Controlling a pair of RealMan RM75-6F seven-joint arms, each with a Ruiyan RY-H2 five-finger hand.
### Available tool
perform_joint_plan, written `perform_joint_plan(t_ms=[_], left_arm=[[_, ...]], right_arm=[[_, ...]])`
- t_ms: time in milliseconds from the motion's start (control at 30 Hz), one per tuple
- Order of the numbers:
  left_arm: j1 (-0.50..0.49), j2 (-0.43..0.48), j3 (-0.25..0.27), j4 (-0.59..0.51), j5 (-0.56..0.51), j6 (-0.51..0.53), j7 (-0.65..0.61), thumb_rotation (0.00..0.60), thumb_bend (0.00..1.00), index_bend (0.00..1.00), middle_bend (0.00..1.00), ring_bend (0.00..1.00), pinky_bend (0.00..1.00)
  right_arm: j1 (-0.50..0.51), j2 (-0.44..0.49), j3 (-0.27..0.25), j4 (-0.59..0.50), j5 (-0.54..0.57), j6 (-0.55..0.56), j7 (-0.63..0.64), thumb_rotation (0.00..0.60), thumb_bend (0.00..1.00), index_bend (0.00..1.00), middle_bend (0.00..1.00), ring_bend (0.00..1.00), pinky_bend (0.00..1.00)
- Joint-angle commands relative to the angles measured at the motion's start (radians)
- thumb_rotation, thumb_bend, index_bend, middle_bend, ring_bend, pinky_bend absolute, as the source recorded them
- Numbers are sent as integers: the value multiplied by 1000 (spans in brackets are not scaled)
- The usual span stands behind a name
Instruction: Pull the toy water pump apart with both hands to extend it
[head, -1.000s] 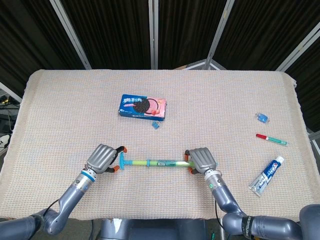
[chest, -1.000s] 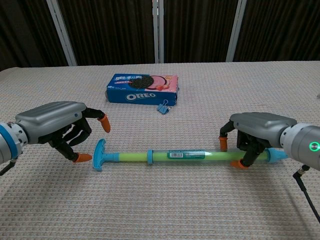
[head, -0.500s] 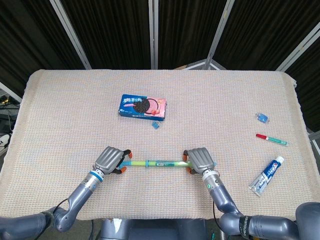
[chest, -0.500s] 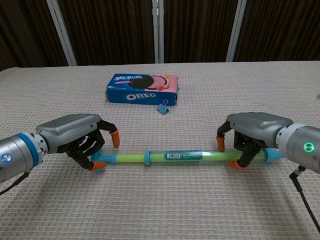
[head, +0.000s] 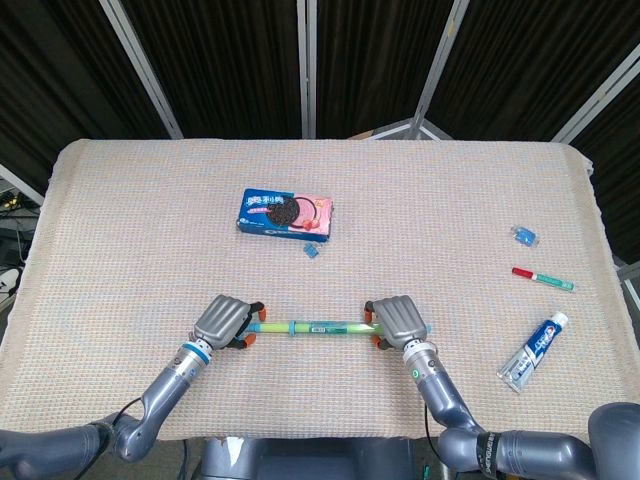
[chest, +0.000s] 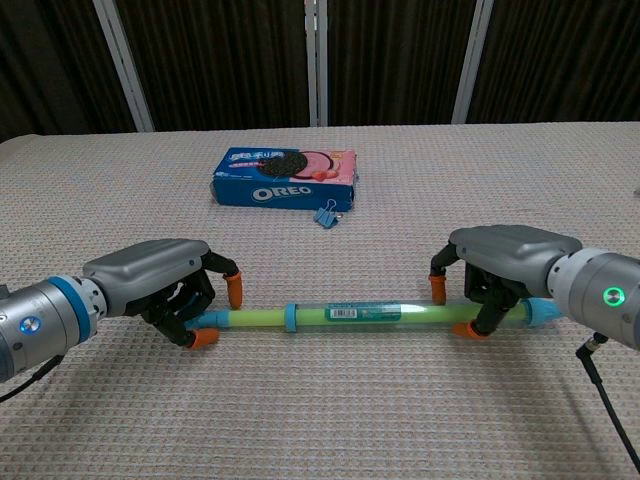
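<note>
The toy pump (chest: 350, 314) lies lengthwise on the woven table cover (chest: 330, 410) near the front edge, with a hand closed around each end. The left hand (chest: 165, 285) wraps its handle end, and the right hand (chest: 505, 265) grips the barrel by the blue tip. Behind sit a cookie box (chest: 285, 177) and a blue binder clip (chest: 326, 215).

A: What can be read here?
B: On the blue box (chest: 285, 180) the white word "OREO" stands on its front side.
A: And the label on the pump (chest: 345, 313)?
B: It is too small to read. The writing on the toothpaste (head: 533, 351) is also not clear.
</note>
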Motion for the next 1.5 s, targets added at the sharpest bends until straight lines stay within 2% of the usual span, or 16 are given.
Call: perform_joint_plan(t_ms=[33, 200, 300, 667, 1000, 1500], left_arm=[[-3, -4, 2, 5, -3, -2, -9, 600, 356, 434, 807, 770, 974], [-5, -9, 7, 15, 1, 8, -13, 600, 356, 460, 807, 770, 974], [-5, -11, 8, 17, -1, 10, -16, 600, 397, 492, 807, 770, 974], [-6, -14, 7, 27, -12, 23, -17, 600, 477, 686, 807, 770, 974], [-7, 27, -6, 24, -27, 38, -12, 600, 485, 739, 807, 770, 974], [5, 101, -17, 34, -54, 42, -42, 600, 490, 767, 815, 771, 974]], right_arm=[[1, 0, -1, 0, 0, 0, 2, 600, 584, 676, 1000, 1000, 1000], [2, -1, -4, 1, -1, 2, 4, 600, 584, 677, 1000, 1000, 1000], [2, -1, -5, 1, -3, 3, 5, 600, 584, 682, 1000, 1000, 1000], [2, 11, -9, -6, -8, 11, 7, 600, 586, 685, 1000, 1000, 1000], [-2, 60, -1, -54, -39, 27, 22, 600, 603, 689, 1000, 1000, 1000], [-10, 113, 6, -50, -50, 43, 36, 600, 606, 693, 1000, 1000, 1000]])
